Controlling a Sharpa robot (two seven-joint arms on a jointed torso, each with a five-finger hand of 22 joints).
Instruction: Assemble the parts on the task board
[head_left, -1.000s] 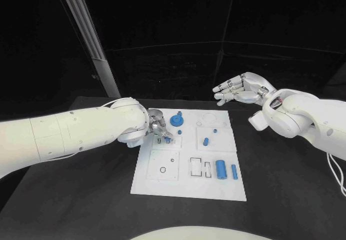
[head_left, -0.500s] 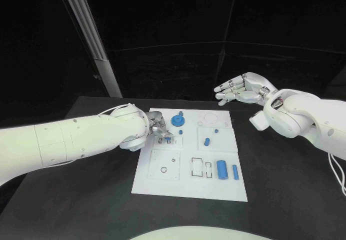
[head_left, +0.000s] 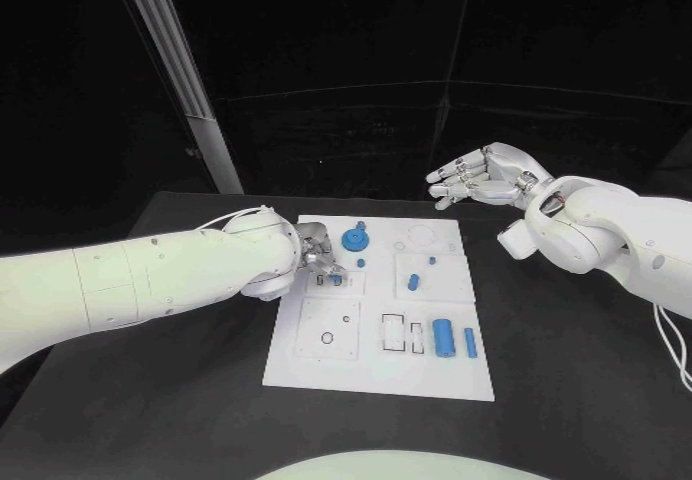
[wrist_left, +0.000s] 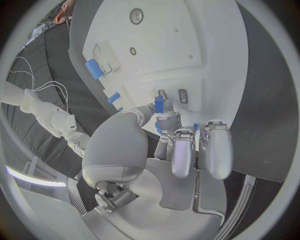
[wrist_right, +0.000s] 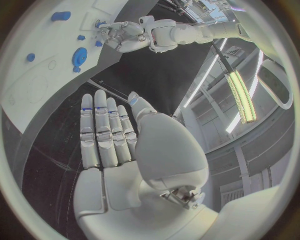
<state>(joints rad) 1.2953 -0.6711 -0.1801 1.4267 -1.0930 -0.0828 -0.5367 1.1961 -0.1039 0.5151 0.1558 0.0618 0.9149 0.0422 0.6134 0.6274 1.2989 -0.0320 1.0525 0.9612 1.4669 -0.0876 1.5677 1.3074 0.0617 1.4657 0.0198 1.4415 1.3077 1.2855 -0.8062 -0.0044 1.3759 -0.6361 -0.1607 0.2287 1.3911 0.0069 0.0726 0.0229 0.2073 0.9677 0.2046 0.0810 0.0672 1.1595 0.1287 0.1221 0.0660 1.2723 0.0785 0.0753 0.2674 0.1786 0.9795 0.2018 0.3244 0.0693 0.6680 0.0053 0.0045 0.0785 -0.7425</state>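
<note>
The left hand (wrist_left: 164, 131) pinches a small blue peg (wrist_left: 159, 104) in its fingertips, upright, just above the two slots (wrist_left: 172, 95) near the left edge of the white board (head_left: 378, 366). The right hand (head_left: 483, 176) hovers beyond the far edge, fingers loosely spread and holding nothing.

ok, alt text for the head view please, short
The robot's left hand holds a small blue part over the white task board's upper-left section, while its right hand hangs in the air past the board's far edge, holding nothing. More blue parts lie on the board, including a round piece and two cylinders.
</note>
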